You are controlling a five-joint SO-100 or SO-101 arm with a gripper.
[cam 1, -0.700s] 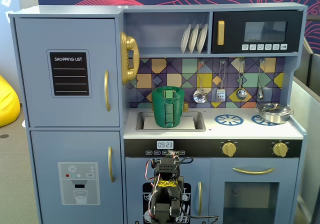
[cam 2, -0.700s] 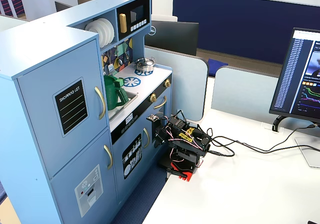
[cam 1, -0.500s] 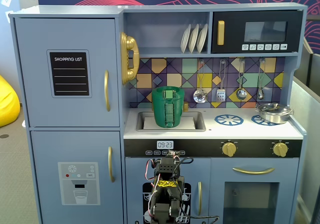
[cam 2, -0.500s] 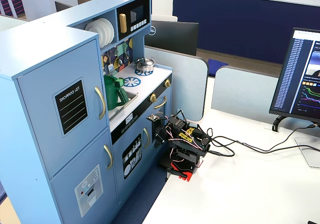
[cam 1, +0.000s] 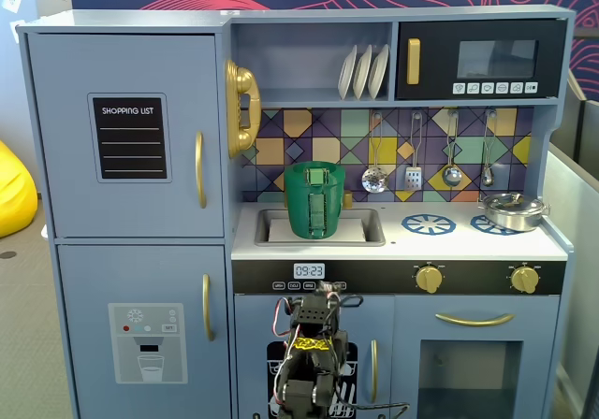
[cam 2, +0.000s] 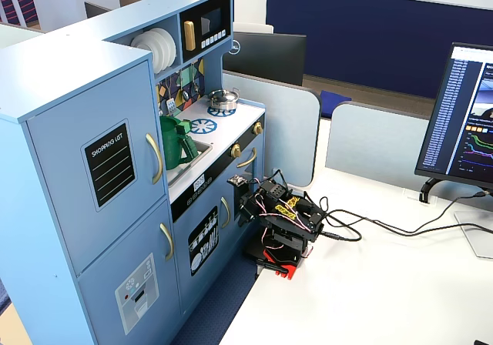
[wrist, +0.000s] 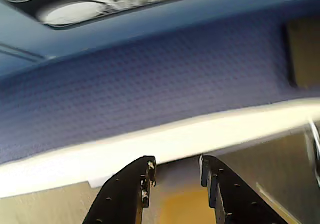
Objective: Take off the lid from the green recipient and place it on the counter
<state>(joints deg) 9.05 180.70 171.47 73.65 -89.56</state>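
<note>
The arm (cam 2: 283,220) sits folded low on the white desk in front of the toy kitchen, below the level of the counter (cam 1: 468,241). In the wrist view the gripper (wrist: 176,166) enters from the bottom edge, its two black fingers (wrist: 131,186) apart with a clear gap between the tips and nothing in it. Beyond the tips lie a pale band and then a blurred blue surface.

Well above and beyond the fingers, the bucket (cam 1: 314,200) stands upright in the sink (cam 1: 370,224) at the left end of the counter as a fixed view shows it, its ribbed strip facing forward. The lid (cam 1: 314,166) still sits on the bucket's mouth, level with the rim. In another fixed view the bucket (cam 2: 176,145) shows past the fridge door, far from the gripper (cam 2: 237,181).

To the right of the bucket in a fixed view, the silver pot (cam 1: 513,210) rests on the far burner ring, with its own lid on. Ladles and spatulas hang on the tiled wall behind, and white plates (cam 1: 364,71) stand on the shelf above.
</note>
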